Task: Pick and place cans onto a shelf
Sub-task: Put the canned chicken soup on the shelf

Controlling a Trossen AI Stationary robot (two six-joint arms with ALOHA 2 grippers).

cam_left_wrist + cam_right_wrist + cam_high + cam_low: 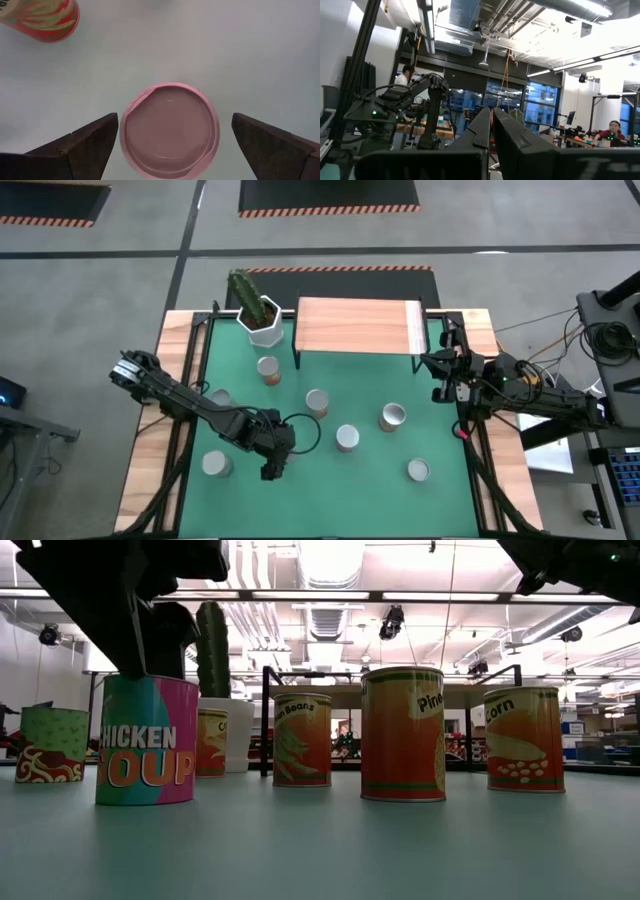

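Dark jointed arms (190, 402), looping black cables

A robotics lab or industrial workspace is showing here: exposed ducts (470, 20) and pipes are running under the ceiling, and striped hazard tape (330, 211) is marking the concrete floor. People (402, 76) are sitting at workbenches beyond the table (440, 510).

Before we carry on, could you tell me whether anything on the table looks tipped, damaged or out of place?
Nothing stands out. The cans stand upright, and the shelf sits square. The left hand hangs open over the chicken soup can; the right hand waits shut beside the shelf.
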